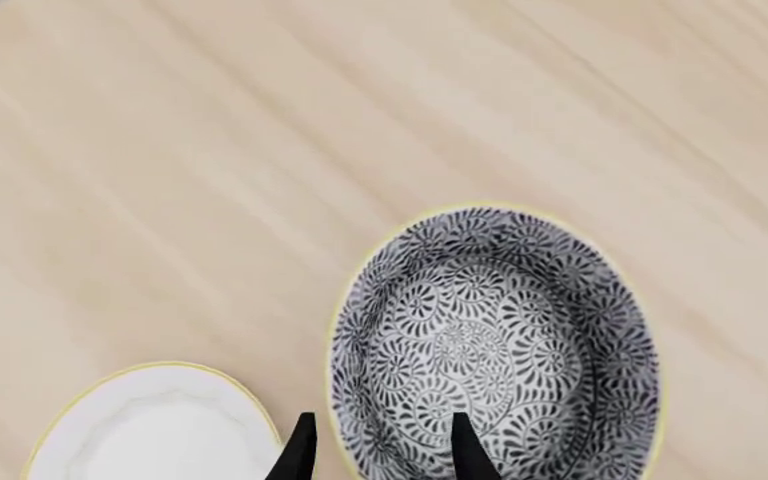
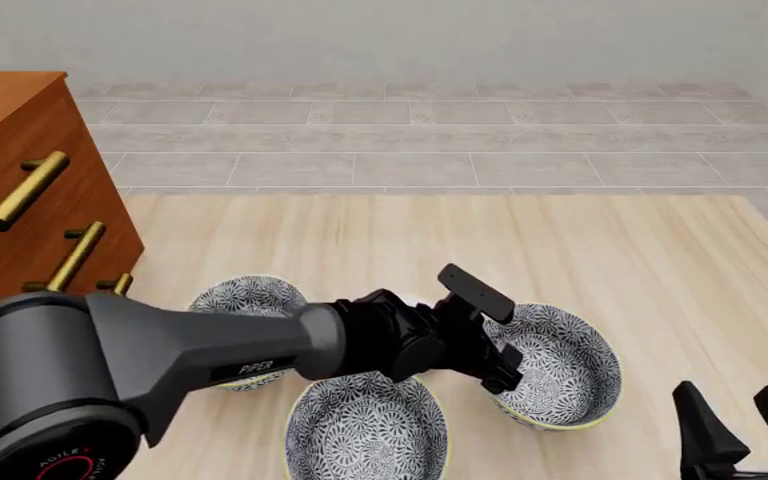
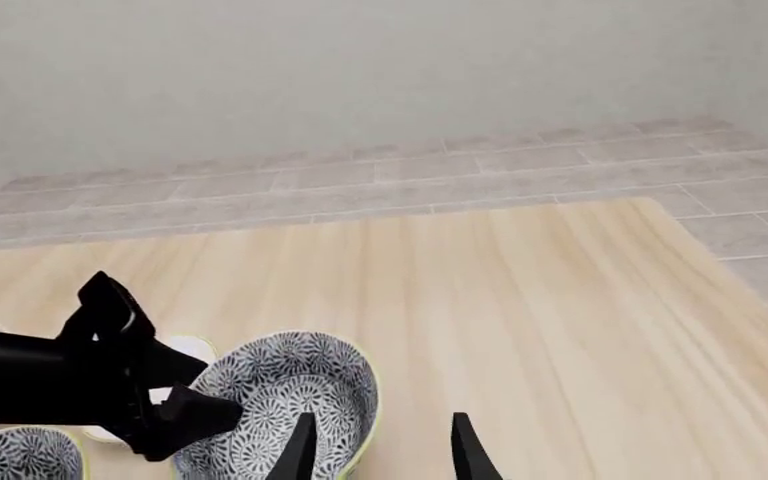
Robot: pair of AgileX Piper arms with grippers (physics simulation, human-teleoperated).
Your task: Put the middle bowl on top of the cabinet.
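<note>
Rim slip is the danger: left gripper (image 1: 377, 430) stands apart astride the edge of the right-hand bowl (image 1: 491, 330), right of centre in the front frame; a shallow pinch could tip it or nudge the white dish (image 1: 157, 430) beside it, well short of the cabinet (image 2: 24, 140)
</note>
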